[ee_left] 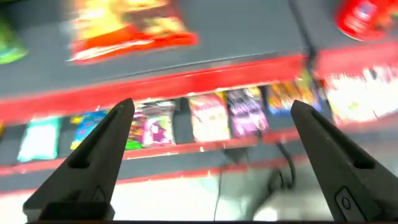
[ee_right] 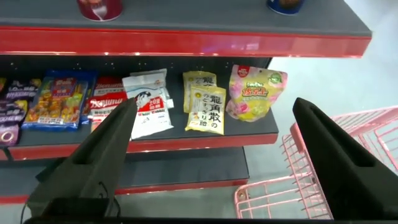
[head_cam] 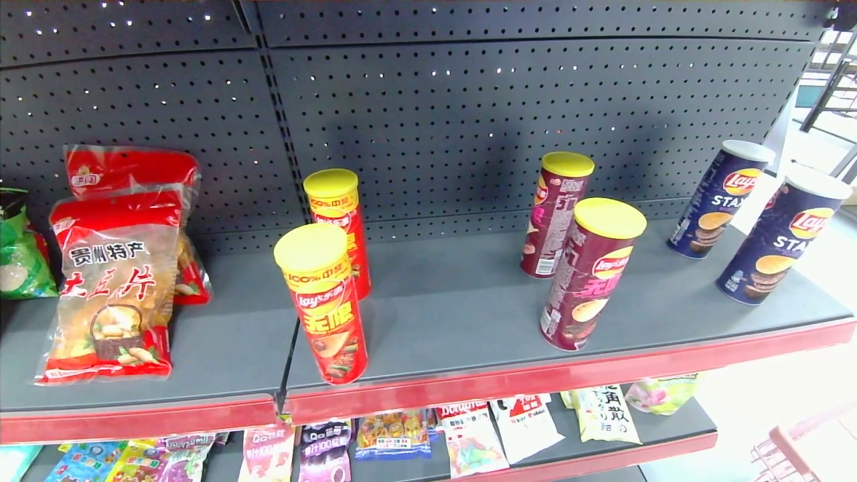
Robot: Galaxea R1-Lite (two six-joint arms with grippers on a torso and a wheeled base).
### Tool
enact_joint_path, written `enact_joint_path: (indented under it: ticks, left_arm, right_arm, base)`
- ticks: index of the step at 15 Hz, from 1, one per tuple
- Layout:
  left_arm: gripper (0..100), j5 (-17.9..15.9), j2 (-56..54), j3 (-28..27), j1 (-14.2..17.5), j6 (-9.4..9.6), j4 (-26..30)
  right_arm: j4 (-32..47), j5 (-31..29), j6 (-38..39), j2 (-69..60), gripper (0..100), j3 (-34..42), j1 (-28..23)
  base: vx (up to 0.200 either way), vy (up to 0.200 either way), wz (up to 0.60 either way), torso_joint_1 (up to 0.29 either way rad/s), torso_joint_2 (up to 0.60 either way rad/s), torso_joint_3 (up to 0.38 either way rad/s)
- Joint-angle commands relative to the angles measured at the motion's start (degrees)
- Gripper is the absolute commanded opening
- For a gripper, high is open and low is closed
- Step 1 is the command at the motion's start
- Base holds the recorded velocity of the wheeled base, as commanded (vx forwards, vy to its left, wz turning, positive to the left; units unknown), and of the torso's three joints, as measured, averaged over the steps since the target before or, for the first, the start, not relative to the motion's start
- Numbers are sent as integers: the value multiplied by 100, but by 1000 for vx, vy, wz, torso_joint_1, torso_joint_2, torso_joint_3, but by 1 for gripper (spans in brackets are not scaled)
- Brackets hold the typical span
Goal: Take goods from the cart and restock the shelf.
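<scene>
left tool (ee_left: 212,104) and right tool (ee_right: 216,101) gape wide, empty; pink wire cart (ee_right: 273,190); grey red-edged shelf (head_cam: 455,314).

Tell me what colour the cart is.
Pink; the wire cart shows best in the right wrist view.

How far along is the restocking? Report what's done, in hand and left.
Done: two red cans, two maroon cans and two blue cans stand on the shelf. In hand: nothing; the left gripper and the right gripper are open and empty. Left: wide gaps between the cans need filling; what the pink cart holds cannot be seen.
</scene>
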Motion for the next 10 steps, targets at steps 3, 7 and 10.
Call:
enact_joint_path:
  ticks: [3, 7, 10]
  left_arm:
    - [100, -153, -1722, 661, 420, -768, -73]
    - [100, -961, -1722, 1910, 420, -364, -2104]
    - [100, -1067, -1731, 2103, 420, -461, -2209]
  right_arm:
    - [-4, 194, 95, -430, 100, 154, 2]
    - [-250, 414, 323, -518, 100, 321, -24]
    - [-1445, 599, 359, -509, 100, 839, -24]
  base:
    - [0, 0, 0, 0, 0, 0]
    - [0, 0, 0, 0, 0, 0]
    - [0, 0, 0, 0, 0, 0]
